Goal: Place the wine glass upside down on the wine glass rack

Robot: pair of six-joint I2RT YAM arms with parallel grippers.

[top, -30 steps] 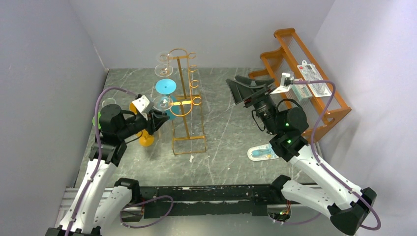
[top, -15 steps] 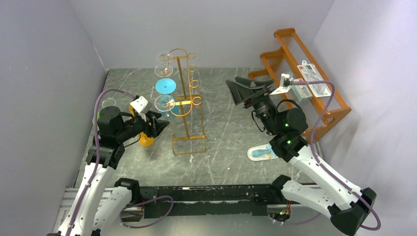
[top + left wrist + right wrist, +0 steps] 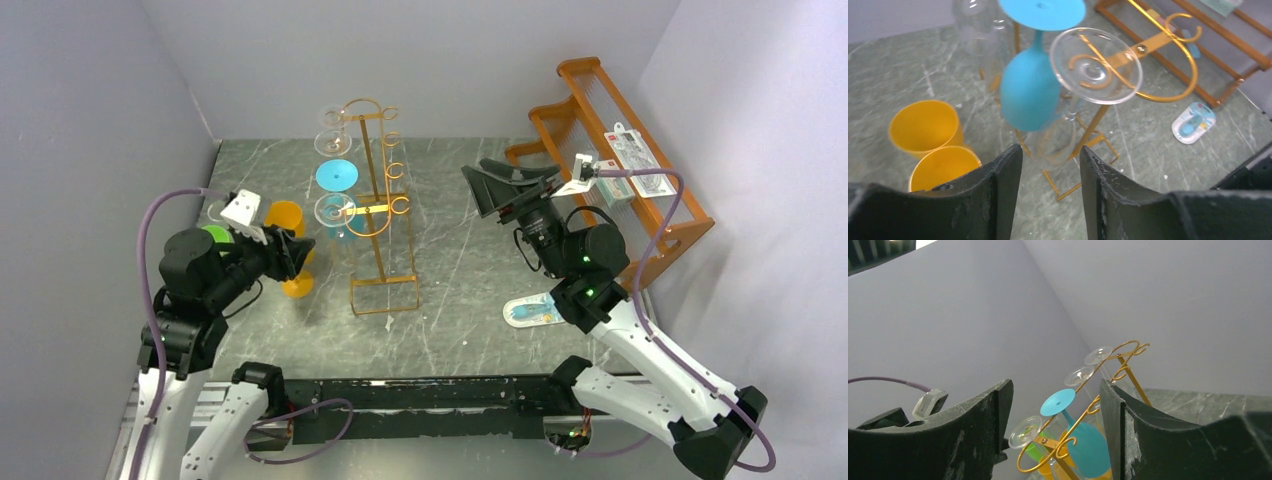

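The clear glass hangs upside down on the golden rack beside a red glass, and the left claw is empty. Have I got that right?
Nearly, but the coloured glass is blue, not red. The left wrist view shows the blue glass hanging upside down beside the clear glass on the golden rack, and the left gripper is open and empty.

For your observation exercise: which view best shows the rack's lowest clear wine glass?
Left wrist: the lowest clear wine glass hangs close, visible foot to bowl. Top external shows mainly its foot, small; right wrist shows mostly the foot.
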